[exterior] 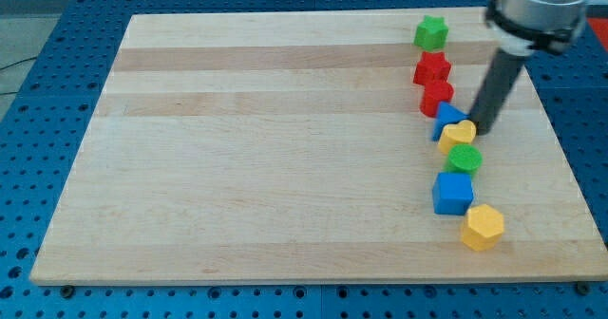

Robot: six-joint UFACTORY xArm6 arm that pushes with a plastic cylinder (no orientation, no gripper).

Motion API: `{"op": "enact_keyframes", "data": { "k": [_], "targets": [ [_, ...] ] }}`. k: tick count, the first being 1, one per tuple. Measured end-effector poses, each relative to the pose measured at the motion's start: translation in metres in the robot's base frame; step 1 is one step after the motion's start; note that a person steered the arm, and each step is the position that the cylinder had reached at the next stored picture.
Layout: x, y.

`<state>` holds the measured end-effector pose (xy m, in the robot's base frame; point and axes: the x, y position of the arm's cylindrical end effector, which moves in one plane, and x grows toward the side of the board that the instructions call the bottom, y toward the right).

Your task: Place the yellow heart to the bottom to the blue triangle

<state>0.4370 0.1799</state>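
The yellow heart (459, 134) lies at the view's right, touching the lower right side of the blue triangle (446, 119). My tip (483, 130) stands just right of the yellow heart, close to or touching it. The rod rises up to the view's top right. The blue triangle is partly covered by the heart and sits just below a red block (437, 98).
A green star (431, 33) and a red star (431, 69) lie above. A green round block (465, 159), a blue cube (453, 193) and a yellow hexagon (484, 227) lie below the heart. The wooden board (266, 148) rests on a blue perforated table.
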Motion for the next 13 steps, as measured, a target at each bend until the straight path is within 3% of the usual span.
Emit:
{"op": "enact_keyframes", "data": {
  "k": [3, 4, 5, 6, 8, 9, 13],
  "targets": [
    [-0.022, -0.166],
    [-0.022, -0.135],
    [-0.017, -0.065],
    [0.011, -0.054],
    [0.010, 0.007],
    [0.030, 0.010],
    [0.048, -0.167]
  ]
}}
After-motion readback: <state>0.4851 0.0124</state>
